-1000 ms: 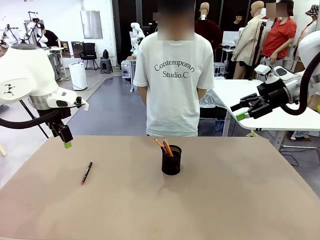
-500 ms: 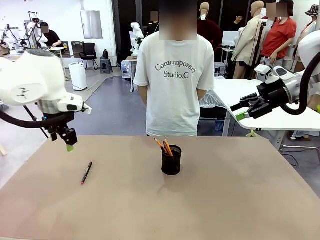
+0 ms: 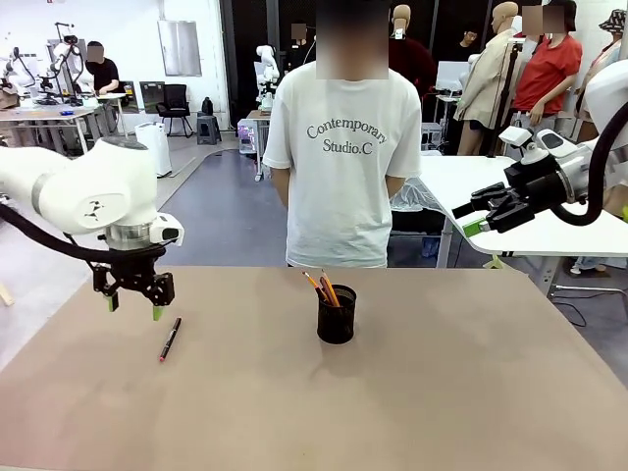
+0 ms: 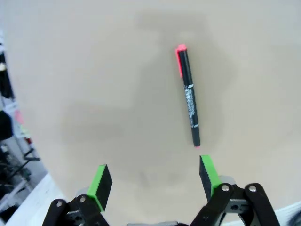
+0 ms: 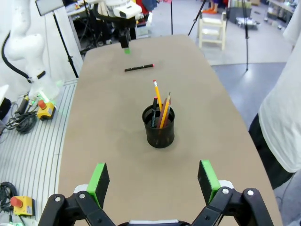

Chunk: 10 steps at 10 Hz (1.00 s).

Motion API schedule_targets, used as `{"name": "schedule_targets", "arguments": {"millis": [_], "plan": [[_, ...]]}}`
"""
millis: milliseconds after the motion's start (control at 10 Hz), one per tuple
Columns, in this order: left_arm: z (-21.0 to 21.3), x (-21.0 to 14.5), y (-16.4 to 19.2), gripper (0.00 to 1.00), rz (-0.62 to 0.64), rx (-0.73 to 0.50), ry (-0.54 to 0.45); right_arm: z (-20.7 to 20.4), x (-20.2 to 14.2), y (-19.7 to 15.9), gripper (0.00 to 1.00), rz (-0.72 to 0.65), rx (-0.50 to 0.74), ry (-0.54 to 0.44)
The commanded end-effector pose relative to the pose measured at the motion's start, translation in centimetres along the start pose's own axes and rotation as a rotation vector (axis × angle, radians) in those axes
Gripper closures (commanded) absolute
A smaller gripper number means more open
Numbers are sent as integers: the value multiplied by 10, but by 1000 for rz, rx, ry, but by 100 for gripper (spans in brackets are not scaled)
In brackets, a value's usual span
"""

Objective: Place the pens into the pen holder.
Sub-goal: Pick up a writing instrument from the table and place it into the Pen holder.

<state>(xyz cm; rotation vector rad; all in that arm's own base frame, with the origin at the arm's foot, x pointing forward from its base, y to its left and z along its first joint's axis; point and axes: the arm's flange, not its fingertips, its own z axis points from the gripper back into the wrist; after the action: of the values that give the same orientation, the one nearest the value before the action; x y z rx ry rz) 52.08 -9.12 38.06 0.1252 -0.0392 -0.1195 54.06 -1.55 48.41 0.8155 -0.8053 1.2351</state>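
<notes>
Left gripper [image 3: 134,302] spread above table | right gripper [image 3: 473,218] spread | one black pen [image 3: 170,340] on table | pen holder [image 3: 337,314]: three pens

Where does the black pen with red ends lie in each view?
Front view: black pen lies left on the table, below the left gripper.
Left wrist view: upper right, beyond the open fingers.
Right wrist view: far end, top.
Shared landmark: left gripper; front and right wrist views show the pen holder.
</notes>
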Motion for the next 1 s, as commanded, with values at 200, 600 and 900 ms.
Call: {"name": "schedule_targets", "arguments": {"millis": [200, 600, 900], "plan": [[-34, 20, 0, 3, 1, -46, -129, 1, 1, 1, 0, 2, 2, -3], [-24, 14, 3, 3, -15, -45, -148, 1, 1, 1, 0, 2, 2, -3], [-28, 15, -3, 3, -30, -32, -144, 1, 1, 1, 0, 2, 2, -3]]}}
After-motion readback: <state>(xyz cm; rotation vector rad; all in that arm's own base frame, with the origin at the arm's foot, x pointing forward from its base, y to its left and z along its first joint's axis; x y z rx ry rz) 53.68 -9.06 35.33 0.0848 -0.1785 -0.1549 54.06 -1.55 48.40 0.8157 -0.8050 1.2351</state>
